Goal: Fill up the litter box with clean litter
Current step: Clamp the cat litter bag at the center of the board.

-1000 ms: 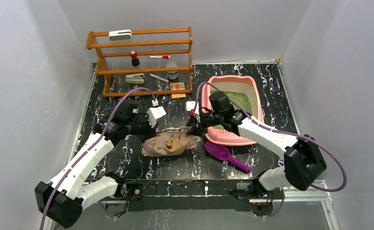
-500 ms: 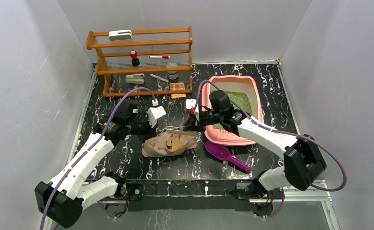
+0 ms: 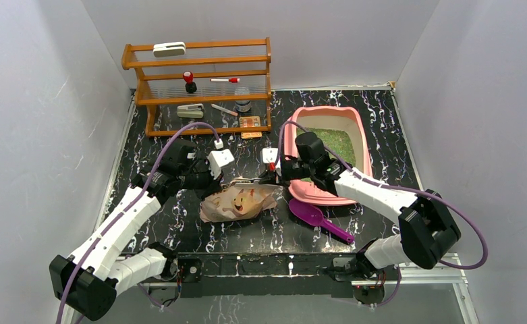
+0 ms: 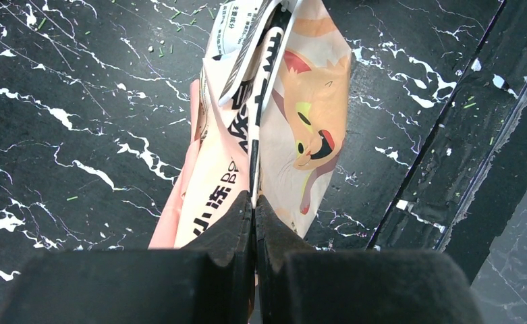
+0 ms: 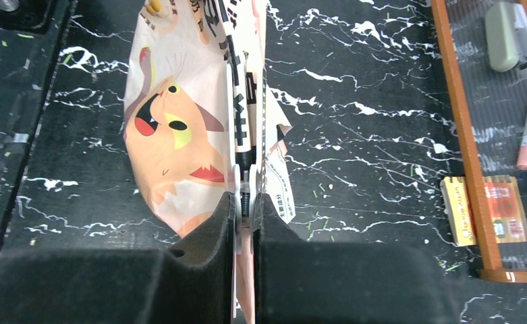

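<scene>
Worktop: black marble veined with white, walled in by plain grey panels. A wooden rack stands at the far left and a purple scoop lies by my right arm.
Bag: the beige cat-printed bag sags on the worktop between my arms, its top edge drawn into a taut strip.
Left fingers: pressed together on the left end of that edge.
Right fingers: clamped on the other end, pressing a sealing clip over it.
Why held so: I judge that the left hand steadies the folded mouth while the right presses the sealing clip shut over it, to close the bag.
Litter box: at the right rear, just beside my right wrist; both pairs of fingers and the bag sit outside it, off its near-left corner.
Clean litter: a green grainy layer on the far floor; my arm hides the near part, so I cannot tell how far it reaches.
</scene>
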Robot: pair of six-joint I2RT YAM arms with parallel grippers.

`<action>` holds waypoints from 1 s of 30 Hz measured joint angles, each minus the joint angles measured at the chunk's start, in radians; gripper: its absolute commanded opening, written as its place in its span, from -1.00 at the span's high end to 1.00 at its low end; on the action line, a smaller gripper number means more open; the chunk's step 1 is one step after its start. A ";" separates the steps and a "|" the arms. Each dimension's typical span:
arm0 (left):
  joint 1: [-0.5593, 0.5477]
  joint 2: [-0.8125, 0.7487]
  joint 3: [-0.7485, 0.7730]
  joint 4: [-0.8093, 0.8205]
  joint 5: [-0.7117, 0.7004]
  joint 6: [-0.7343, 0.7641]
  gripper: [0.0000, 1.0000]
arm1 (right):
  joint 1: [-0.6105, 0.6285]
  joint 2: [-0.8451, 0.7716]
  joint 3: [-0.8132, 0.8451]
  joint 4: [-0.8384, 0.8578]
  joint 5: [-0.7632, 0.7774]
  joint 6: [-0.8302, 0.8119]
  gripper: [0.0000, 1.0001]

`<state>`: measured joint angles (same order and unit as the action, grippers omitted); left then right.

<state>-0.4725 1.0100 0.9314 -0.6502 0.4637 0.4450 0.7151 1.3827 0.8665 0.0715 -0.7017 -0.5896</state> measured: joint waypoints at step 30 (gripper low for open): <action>0.000 -0.006 0.010 0.022 0.038 -0.023 0.20 | 0.005 0.015 -0.012 -0.010 0.029 0.042 0.05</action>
<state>-0.4728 1.0035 0.9417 -0.6281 0.5014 0.4217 0.7204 1.3979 0.8547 0.0612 -0.6724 -0.5476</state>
